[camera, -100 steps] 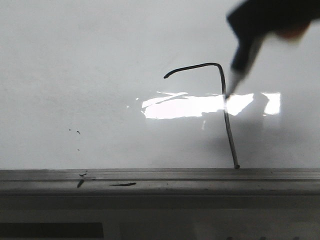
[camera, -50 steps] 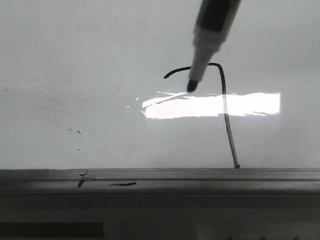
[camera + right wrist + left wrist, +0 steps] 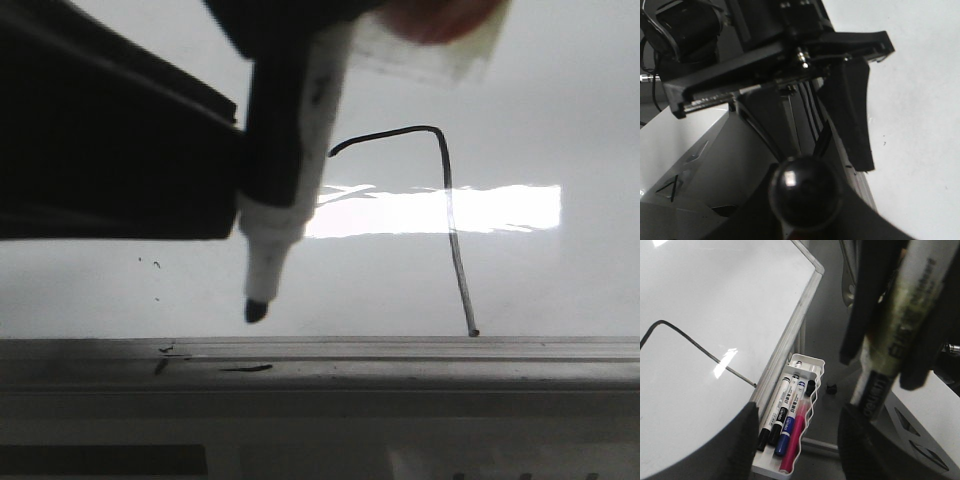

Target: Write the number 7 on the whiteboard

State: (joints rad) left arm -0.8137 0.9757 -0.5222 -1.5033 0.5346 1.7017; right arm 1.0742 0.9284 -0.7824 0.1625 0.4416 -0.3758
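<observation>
Marker (image 3: 285, 150) pinched tight in right gripper (image 3: 896, 327), tip pointing down.

On the whiteboard (image 3: 560, 90), off to the right of the marker tip and apart from it: the 7 (image 3: 447, 190), thin and black, with its long line ending at the grey rail (image 3: 400, 352). Just left of the marker, close beside it: left gripper (image 3: 799, 415), spread wide with nothing inside. Below the left gripper, past the board's edge: a white tray (image 3: 818, 374) with pens (image 3: 785, 410).
</observation>
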